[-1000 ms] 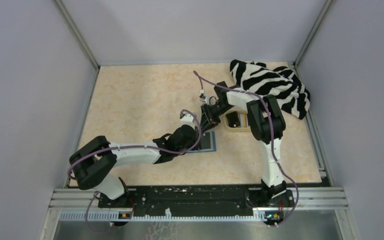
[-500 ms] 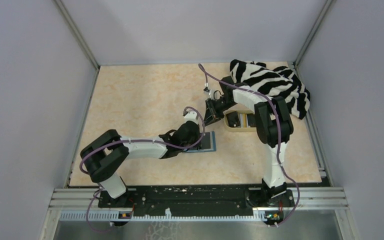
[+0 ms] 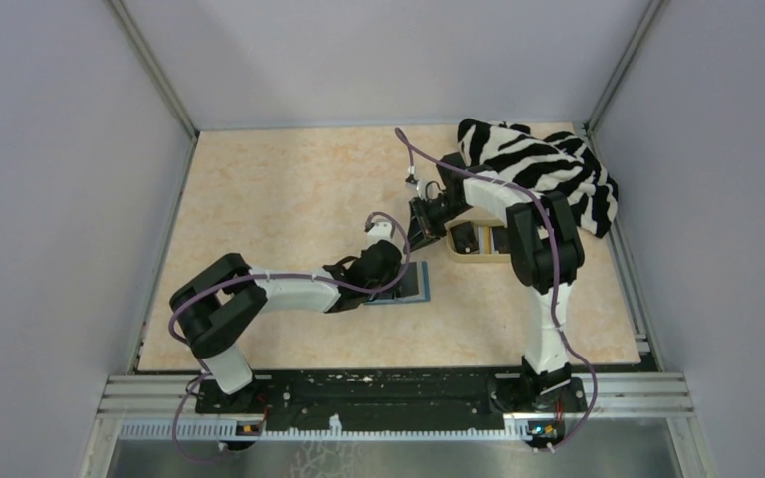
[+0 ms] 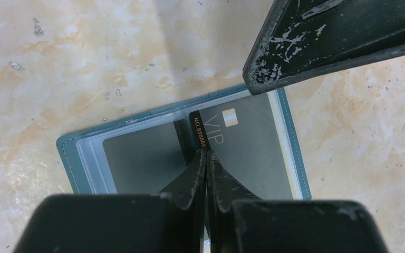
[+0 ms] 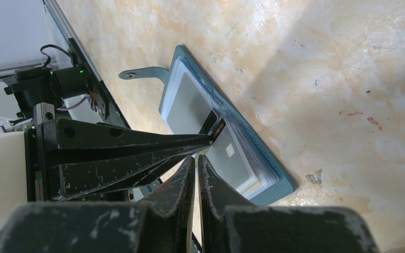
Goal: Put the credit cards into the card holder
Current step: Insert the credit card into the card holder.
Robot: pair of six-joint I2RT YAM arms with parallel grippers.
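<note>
The teal card holder (image 3: 415, 286) lies open on the table, its clear sleeves up; it also shows in the left wrist view (image 4: 79, 153) and the right wrist view (image 5: 274, 176). A black VIP credit card (image 4: 242, 137) sits mostly inside its right sleeve, with the left edge strip sticking out at the spine. My left gripper (image 4: 206, 153) is shut, its tips touching that exposed strip. My right gripper (image 5: 196, 158) is shut with nothing visible in it, hovering just beyond the holder (image 3: 420, 231). More black cards (image 3: 466, 236) lie in the tan tray (image 3: 458, 255).
A zebra-striped cloth (image 3: 538, 164) is bunched at the far right corner, just behind the right arm. Grey walls enclose the table on three sides. The holder's strap tab (image 5: 137, 75) lies flat on the table.
My right gripper has pulled back slightly towards the far side. My left arm's elbow has swung right while its tips stayed at the holder.
</note>
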